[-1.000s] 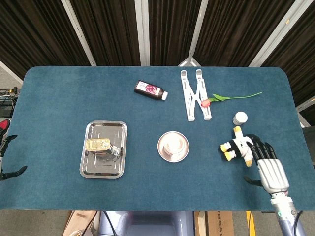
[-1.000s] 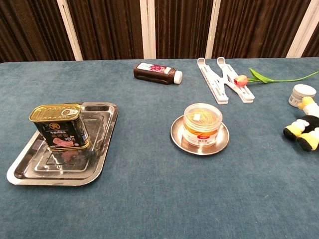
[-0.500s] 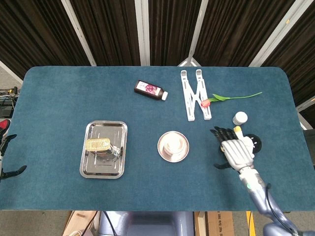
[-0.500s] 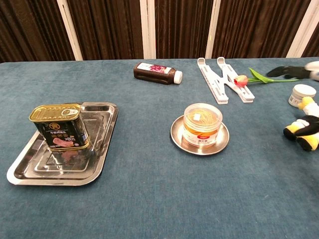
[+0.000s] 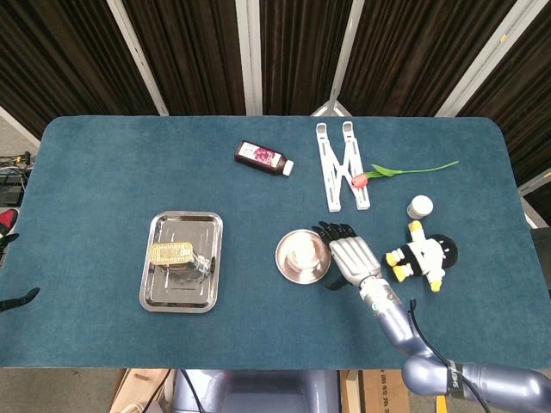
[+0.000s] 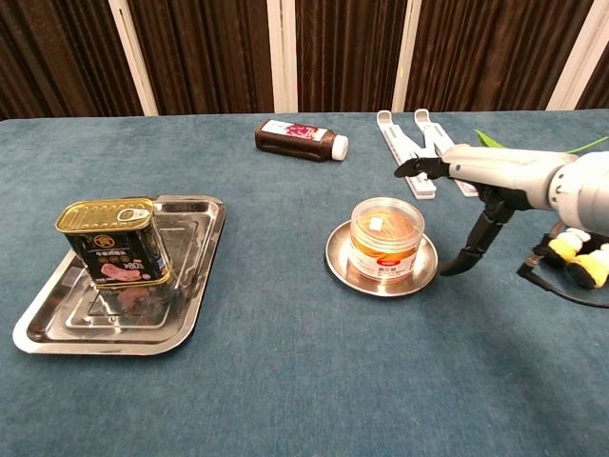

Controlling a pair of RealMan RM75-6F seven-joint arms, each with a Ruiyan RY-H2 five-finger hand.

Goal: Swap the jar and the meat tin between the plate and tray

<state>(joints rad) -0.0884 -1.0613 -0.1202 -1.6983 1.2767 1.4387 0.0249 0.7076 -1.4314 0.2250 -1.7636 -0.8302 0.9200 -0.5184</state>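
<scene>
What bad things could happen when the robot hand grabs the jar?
The right hand hangs open beside the jar, which sits on a small plate; a clumsy grip might tip the jar or drag the plate along. The penguin toy lies close by the arm and could get bumped. The tray is occupied by the meat tin.

Table (image 5: 103, 155): covered in a blue-teal cloth with rounded far corners; most of both views is filled by it.
Backdrop: dark brown pleated curtains (image 5: 77, 60) are hung behind the table, divided by white posts (image 5: 249, 52), some upright and some slanted.
Floor: pale grey floor (image 5: 12, 139) is seen at the left edge in the head view, with cables lying on it.
Below the table: tan cardboard (image 5: 142, 387) is seen past the near edge.
Light: even, with soft shadows.
</scene>
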